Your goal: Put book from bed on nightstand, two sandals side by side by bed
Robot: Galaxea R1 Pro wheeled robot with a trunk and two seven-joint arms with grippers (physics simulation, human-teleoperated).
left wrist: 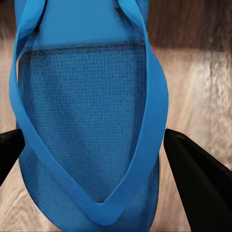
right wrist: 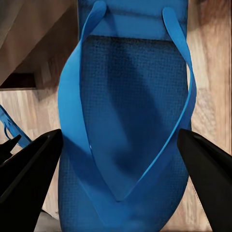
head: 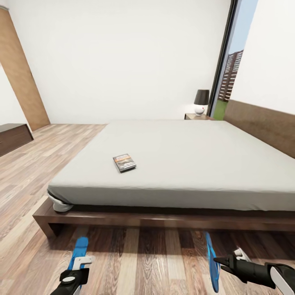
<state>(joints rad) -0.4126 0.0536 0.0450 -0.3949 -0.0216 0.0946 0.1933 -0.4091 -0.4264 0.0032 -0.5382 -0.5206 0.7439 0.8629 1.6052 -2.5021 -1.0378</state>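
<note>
I have a sandal in each gripper, low over the plank floor (head: 135, 262) just in front of the bed's (head: 176, 164) side rail. My left gripper (head: 78, 273) has its fingers (left wrist: 198, 179) on either side of the left sandal (head: 80, 248), which runs lengthwise toward the bed, sole roughly flat. My right gripper (head: 219, 261) grips the right sandal (head: 211, 262) the same way, its fingers (right wrist: 208, 179) pressing the edges, but this one stands on its side, thin edge up, long axis also toward the bed. The two are well apart. In the right wrist view the other sandal (right wrist: 12, 128) shows beyond. The book (head: 124, 162) lies flat on the mattress near the foot end, turned slightly askew. At the far corner a nightstand (head: 196, 116) with a lamp (head: 201, 102) stands beside the headboard (head: 262, 125), by the window (head: 233, 65). A low bench (head: 12, 137) sits by the door (head: 20, 73).
</note>
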